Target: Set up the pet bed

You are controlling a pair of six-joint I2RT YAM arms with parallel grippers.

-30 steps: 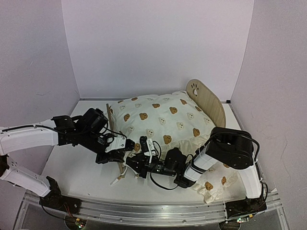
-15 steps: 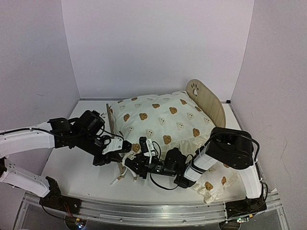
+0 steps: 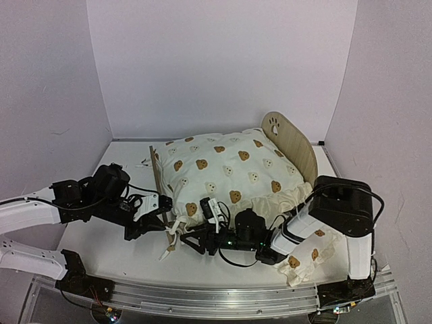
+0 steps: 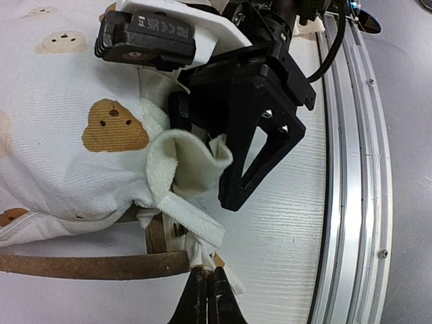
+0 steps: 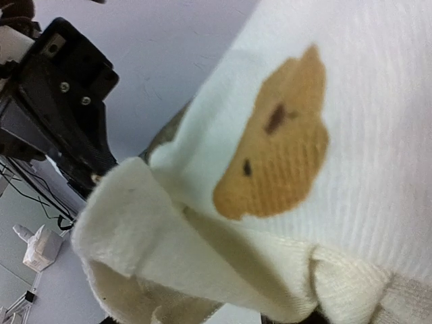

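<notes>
White tabletop (image 3: 111, 253): pet bed (image 3: 295, 145) is sitting mid-table under the cushion (image 3: 223, 169), left gripper (image 4: 206, 290) is pinching its tie (image 4: 192, 226) beside the footboard (image 4: 101, 264), right gripper (image 3: 194, 239) is standing parted, and a hard tug is risking slipping the tie or dragging the frame.

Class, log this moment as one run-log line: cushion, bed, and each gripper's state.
cushion: on pet bed | left gripper: shut on tie by footboard | right gripper: open beside cushion's near corner
</notes>
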